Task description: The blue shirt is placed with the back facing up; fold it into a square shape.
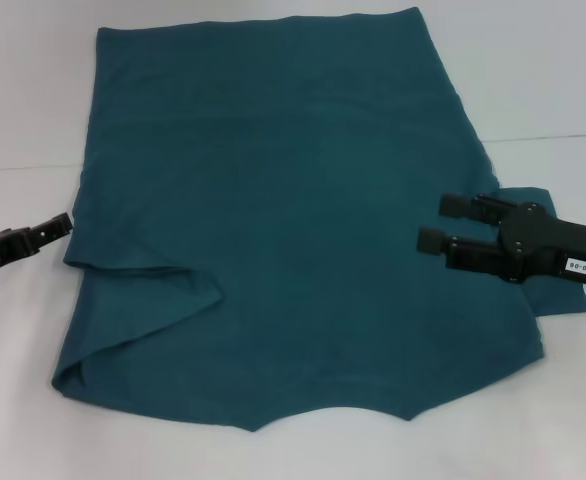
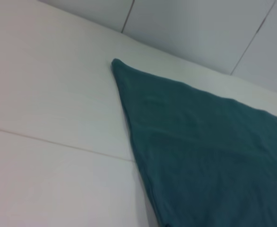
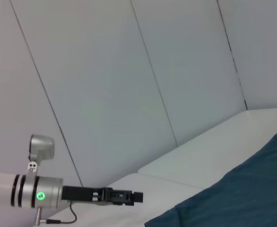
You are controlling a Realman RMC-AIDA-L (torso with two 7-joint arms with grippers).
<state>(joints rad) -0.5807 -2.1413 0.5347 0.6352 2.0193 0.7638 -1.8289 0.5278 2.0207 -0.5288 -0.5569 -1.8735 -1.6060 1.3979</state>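
The large dark teal-blue cotton shirt [image 1: 293,220] lies spread flat on the white table [image 1: 33,380], plain side up, only the left sleeve tucked in so no lettering shows. Its left sleeve fold makes a loose flap just ahead of the left gripper [image 1: 65,224], whose tip sits at the cloth's left edge; only the end of that gripper enters the head view, so whether its jaws are apart or closed cannot be told. The right gripper [image 1: 438,222] hovers over the shirt's right side, its two jaws spread apart with nothing between them, cloth directly beneath and a small folded bit of fabric poking out behind the arm. The right arm is cut off at the picture's edge.

The left wrist view shows only a corner of the shirt [image 2: 200,151] on the table, none of its own jaws. The right wrist view catches the shirt's edge [image 3: 242,194], pale panelled walls [image 3: 129,85], and the far left gripper [image 3: 129,196].
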